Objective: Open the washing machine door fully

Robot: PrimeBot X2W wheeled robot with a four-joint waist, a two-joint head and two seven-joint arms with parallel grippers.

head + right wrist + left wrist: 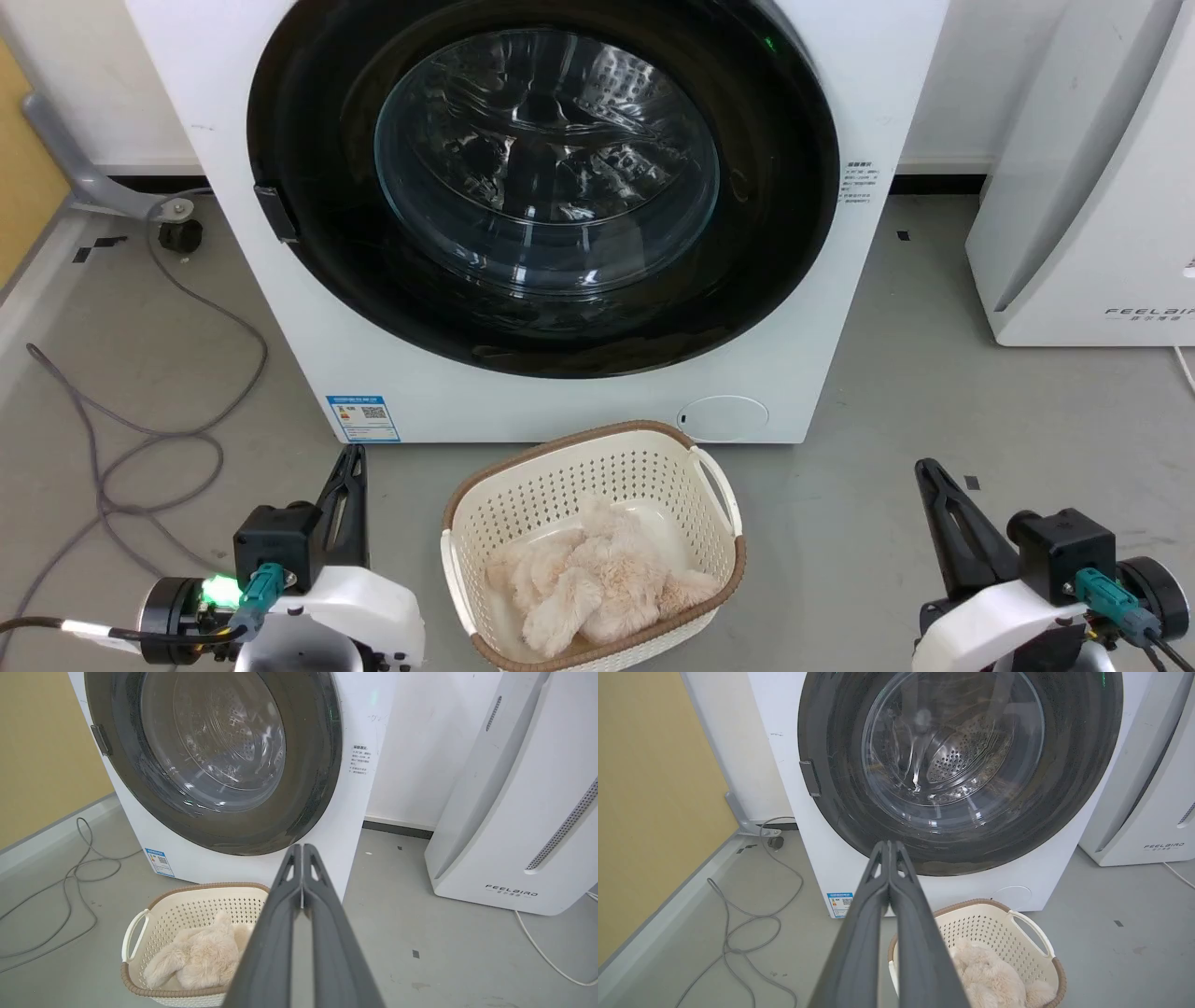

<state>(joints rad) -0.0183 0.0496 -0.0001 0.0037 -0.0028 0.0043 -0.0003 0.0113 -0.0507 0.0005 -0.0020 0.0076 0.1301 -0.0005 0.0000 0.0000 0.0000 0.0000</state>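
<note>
The washing machine door (pixel 546 177) is a glossy black disc with a bulging clear glass bowl at its centre. It sits closed, flush against the front of the white washing machine (pixel 280 336), directly behind the basket (pixel 464 511) on the floor. A small dark tab (pixel 276 213) projects at the door's left rim; whether it is a handle or a hinge cover cannot be told. The door's top edge is cut off by the head view. Reflections obscure most of the interior; the perforated drum (pixel 957 756) shows faintly through the glass. Left gripper (pixel 352 459) and right gripper (pixel 926 469) are low, well apart from the door, each with fingers pressed together.
</note>
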